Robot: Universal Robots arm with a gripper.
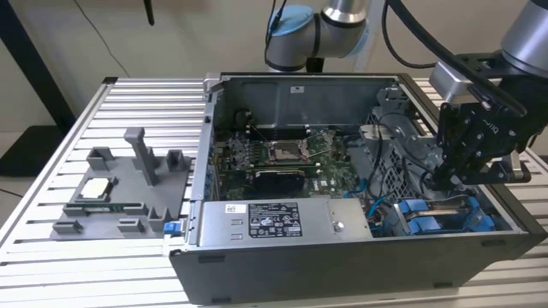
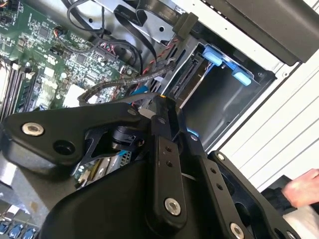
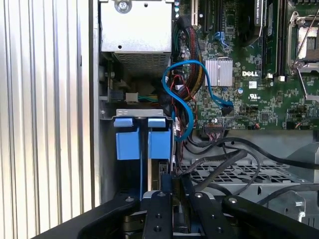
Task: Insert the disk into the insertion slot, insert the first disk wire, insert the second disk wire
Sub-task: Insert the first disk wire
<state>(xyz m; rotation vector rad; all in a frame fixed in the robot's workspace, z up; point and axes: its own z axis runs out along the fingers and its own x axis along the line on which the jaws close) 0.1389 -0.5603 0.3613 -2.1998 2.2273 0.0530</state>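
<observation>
One disk (image 3: 159,144), blue carrier incl., sits in the insertion slot (image 2: 224,107) at the corner of the open computer case (image 1: 342,263), on the exterior view's right. End effector (image 1: 441,183) hangs just above the disk, near its connector edge, w/ black wires (image 2: 124,84) close by; its grip state: closed or nearly so; whether on something: can't tell. Grey power-supply box (image 1: 274,221) lies beside the bay. Case stands on the slatted bench (image 1: 128,96). A person's hand (image 2: 304,186) is outside the case.
</observation>
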